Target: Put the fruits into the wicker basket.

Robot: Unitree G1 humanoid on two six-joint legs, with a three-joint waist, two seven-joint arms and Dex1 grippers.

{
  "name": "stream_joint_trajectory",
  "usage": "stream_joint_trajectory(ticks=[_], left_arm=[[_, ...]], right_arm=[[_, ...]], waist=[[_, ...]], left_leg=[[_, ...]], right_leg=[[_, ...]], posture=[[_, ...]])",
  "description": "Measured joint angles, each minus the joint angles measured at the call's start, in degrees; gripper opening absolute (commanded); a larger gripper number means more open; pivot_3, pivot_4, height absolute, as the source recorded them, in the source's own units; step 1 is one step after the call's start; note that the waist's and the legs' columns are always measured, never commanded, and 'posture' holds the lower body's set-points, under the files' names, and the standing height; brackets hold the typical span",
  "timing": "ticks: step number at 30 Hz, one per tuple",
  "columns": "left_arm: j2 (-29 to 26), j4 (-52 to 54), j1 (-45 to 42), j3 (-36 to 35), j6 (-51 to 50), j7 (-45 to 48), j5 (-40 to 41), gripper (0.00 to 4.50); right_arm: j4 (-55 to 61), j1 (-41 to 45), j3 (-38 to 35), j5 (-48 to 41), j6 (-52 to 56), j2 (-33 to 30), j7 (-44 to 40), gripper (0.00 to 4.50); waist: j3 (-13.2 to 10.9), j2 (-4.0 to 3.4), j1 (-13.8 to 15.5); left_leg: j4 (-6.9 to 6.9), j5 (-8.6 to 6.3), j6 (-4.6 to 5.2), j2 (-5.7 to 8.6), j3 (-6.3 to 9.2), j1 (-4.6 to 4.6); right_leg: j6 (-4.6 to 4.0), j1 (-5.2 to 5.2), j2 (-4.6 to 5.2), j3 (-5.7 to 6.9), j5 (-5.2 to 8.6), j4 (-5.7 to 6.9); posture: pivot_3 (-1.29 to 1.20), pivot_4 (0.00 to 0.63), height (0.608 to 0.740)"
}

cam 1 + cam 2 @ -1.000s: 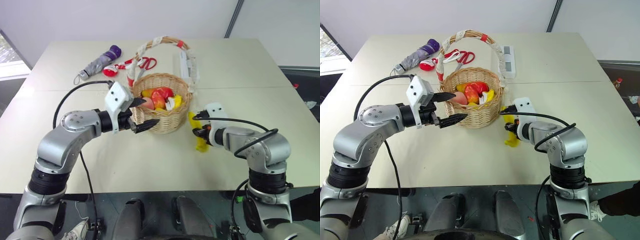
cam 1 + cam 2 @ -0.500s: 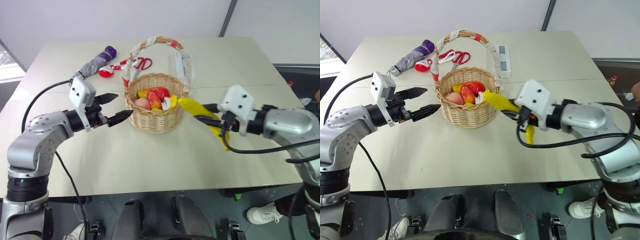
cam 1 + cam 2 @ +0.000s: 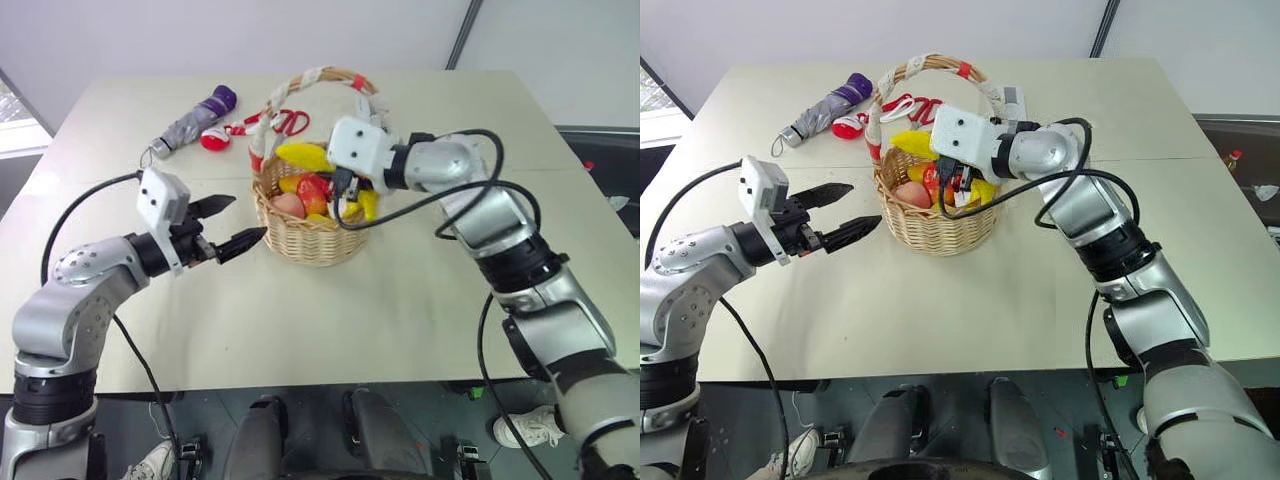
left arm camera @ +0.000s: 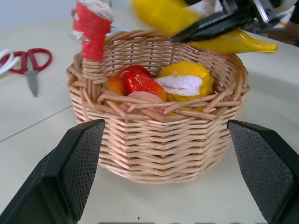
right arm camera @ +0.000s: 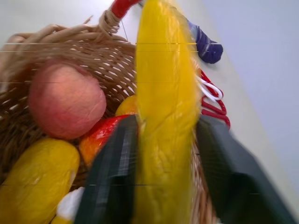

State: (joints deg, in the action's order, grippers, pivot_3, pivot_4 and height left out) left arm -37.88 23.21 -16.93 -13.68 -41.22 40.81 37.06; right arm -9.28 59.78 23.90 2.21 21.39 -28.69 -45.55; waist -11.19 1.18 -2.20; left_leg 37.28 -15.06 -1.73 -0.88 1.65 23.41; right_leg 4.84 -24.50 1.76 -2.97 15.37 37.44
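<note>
Right wrist view shows your right end effector (image 5: 161, 172) gripping the banana (image 5: 163, 93) above the basket (image 3: 310, 235) for release; left end effector (image 3: 232, 225) waits wide beside it.

Beige table (image 3: 420, 300), with a seam line running left to right across its middle. At far left lies a folded umbrella (image 3: 190, 121), grey with a purple end, set obliquely. Just right of it sits a small red-and-white object (image 3: 214, 139), its kind not discernible. Red-handled scissors (image 3: 288, 122) lie further right, beside white loops. A white rectangular box (image 3: 1012, 102) lies at the far centre, partly hidden.
</note>
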Motion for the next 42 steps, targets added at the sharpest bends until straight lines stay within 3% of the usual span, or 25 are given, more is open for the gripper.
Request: stream_joint_trajectory(ticks=[2,3,8,11,14,18,24,27,30,34,39,40,42], left_arm=[[0.1,1.0,0.7,-0.6,-0.1,-0.9,0.7,4.5],[0.1,1.6,1.0,-0.7,-0.5,-1.4,0.9,4.5],[0.6,2.4,1.1,-0.6,-0.9,-2.3,2.4,4.5],[0.8,2.2,0.2,-0.1,-0.9,-2.2,2.8,4.5],[1.3,1.4,-1.1,1.4,-0.7,-1.8,2.9,4.5],[1.8,0.2,-2.4,2.1,-0.6,-1.0,3.0,4.5],[2.1,-1.6,-4.1,4.0,-0.6,0.2,2.9,4.5],[2.2,-1.9,-4.5,4.0,-0.5,0.2,2.9,4.5],[2.3,-1.7,-4.5,4.2,-0.5,0.1,2.9,4.5],[2.7,-0.9,-3.9,4.2,-0.6,-0.7,2.9,4.5],[3.4,0.4,-3.5,4.2,-0.6,-1.7,3.0,4.5],[3.5,0.4,-3.5,4.2,-0.6,-1.8,3.0,4.5],[3.9,0.4,-3.5,4.4,-0.6,-2.0,3.0,4.5]], right_arm=[[-1.1,0.0,0.0,0.0,-0.5,0.7,-0.3,4.2],[-1.1,0.0,-0.2,-0.1,-0.5,0.9,-0.5,4.42],[8.5,-2.5,-4.9,-3.5,-0.3,0.4,-3.2,4.42],[18.6,-6.8,-10.4,-10.0,2.4,-1.7,-6.0,4.42],[30.6,-13.4,-19.6,-19.7,11.1,-4.9,-7.0,4.42],[36.7,-19.4,-27.1,-26.2,22.5,-6.3,-2.5,4.42],[33.3,-25.1,-27.8,-24.6,26.0,-2.0,7.9,4.42],[21.2,-21.9,-26.9,-20.4,22.3,5.7,16.7,4.42],[12.2,-19.8,-27.1,-17.5,18.7,8.2,21.7,4.42],[8.2,-18.5,-27.1,-17.7,16.3,9.8,21.7,3.23],[7.7,-18.3,-27.1,-18.3,14.8,9.8,20.7,0.42],[7.7,-18.3,-27.1,-18.2,14.8,9.7,20.7,0.07],[7.7,-18.3,-27.2,-18.3,14.8,9.7,20.7,0.06]], waist=[[0.0,-0.03,0.0],[0.0,-0.03,-0.1],[0.0,-0.03,0.0],[0.0,-0.03,0.2],[0.0,-0.02,1.2],[0.0,-0.01,1.1],[0.0,-0.02,0.7],[0.0,-0.02,-0.1],[0.0,-0.03,-0.1],[0.0,-0.03,-0.2],[0.0,-0.03,-0.2],[0.0,-0.03,-0.2],[0.0,-0.03,-0.2]], left_leg=[[-0.01,0.01,-0.01,-0.01,-0.01,0.0],[-0.01,0.01,-0.01,0.0,-0.01,0.0],[-0.01,0.01,-0.01,0.0,-0.01,0.0],[0.0,0.01,-0.01,0.02,0.02,0.02],[0.03,0.0,0.01,0.03,0.01,0.01],[0.04,0.0,0.01,0.0,-0.02,-0.07],[0.13,0.01,0.0,0.05,-0.1,-0.13],[0.19,0.09,-0.13,0.07,-0.11,-0.13],[0.15,0.14,-0.21,0.11,-0.1,-0.08],[0.12,0.13,-0.2,0.08,-0.03,-0.05],[0.14,0.14,-0.21,0.08,-0.01,-0.06],[0.14,0.14,-0.21,0.08,-0.01,-0.06],[0.14,0.14,-0.21,0.08,-0.01,-0.06]], right_leg=[[0.0,-0.02,0.0,0.0,0.0,0.03],[0.0,-0.02,-0.02,0.0,0.0,0.03],[0.0,-0.03,-0.06,0.01,0.0,0.08],[0.0,-0.02,-0.05,0.03,0.0,0.08],[0.0,0.03,-0.04,0.03,0.0,0.06],[-0.01,0.05,-0.09,0.01,0.0,0.13],[-0.02,0.03,-0.24,-0.05,0.01,0.32],[-0.02,0.01,-0.23,-0.05,0.0,0.44],[-0.03,-0.04,-0.22,-0.03,0.01,0.51],[-0.03,-0.07,-0.21,-0.03,0.01,0.51],[-0.03,-0.07,-0.2,-0.04,0.01,0.53],[-0.03,-0.07,-0.2,-0.04,0.01,0.53],[-0.03,-0.07,-0.2,-0.04,0.01,0.54]], posture=[[0.0,0.15,0.74],[0.0,0.15,0.74],[0.0,0.15,0.74],[0.0,0.15,0.74],[0.0,0.15,0.74],[0.0,0.15,0.74],[0.0,0.15,0.74],[0.0,0.15,0.74],[0.0,0.15,0.74],[0.0,0.15,0.74],[0.0,0.15,0.74],[0.0,0.15,0.74],[0.0,0.15,0.74]])
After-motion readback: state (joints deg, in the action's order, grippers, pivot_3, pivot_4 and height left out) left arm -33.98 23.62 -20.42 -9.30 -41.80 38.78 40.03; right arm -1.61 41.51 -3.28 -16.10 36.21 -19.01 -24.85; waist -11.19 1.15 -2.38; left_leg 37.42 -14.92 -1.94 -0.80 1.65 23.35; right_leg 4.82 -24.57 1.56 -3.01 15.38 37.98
